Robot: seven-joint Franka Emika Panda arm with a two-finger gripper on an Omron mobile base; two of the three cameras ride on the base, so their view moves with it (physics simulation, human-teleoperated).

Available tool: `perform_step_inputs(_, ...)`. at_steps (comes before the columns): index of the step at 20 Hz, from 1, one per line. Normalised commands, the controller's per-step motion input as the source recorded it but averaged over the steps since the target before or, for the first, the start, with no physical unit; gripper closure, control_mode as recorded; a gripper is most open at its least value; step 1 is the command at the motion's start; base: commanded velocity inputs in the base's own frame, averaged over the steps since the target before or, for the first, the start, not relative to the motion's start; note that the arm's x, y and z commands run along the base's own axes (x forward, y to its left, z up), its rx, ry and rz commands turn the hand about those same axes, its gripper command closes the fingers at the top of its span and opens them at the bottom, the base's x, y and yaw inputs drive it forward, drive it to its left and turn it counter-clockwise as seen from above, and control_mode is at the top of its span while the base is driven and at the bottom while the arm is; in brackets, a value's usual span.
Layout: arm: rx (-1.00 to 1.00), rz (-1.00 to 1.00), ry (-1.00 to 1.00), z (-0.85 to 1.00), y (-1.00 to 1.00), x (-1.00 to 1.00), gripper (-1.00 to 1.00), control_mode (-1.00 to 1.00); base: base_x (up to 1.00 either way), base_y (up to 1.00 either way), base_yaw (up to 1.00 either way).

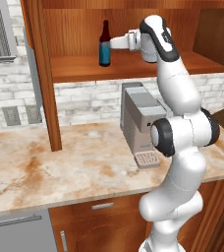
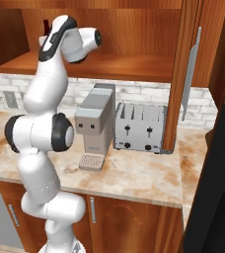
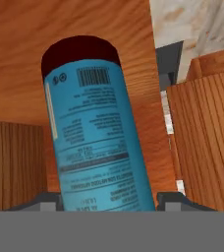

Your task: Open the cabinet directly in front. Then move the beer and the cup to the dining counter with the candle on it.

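Observation:
The cabinet stands open in front of me, its wooden shelf exposed and its doors swung out to either side. On that shelf the beer, a dark brown bottle with a blue label, stands upright. My gripper reaches in from the right and is shut on the bottle's labelled body. In the hand view the beer sits tight between the two fingertips of the gripper. The cup, the dining counter and the candle are out of view.
Below the cabinet, a grey coffee machine and a silver toaster stand on the marble wall countertop. The right door, with a silver bar handle, juts out over the toaster. A black appliance stands at the far right.

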Motion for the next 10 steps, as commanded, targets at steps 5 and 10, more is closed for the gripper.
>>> perform_step_inputs(5, 0.26, -0.16, -0.2, 0.07, -0.19, -1.0, 1.0, -1.0, 0.0, 0.0, 0.0)
perform_step_inputs(10, 0.17, -0.11, 0.03, 0.58, 0.03, -1.0, 1.0, -1.0, 0.0, 0.0, 0.0)
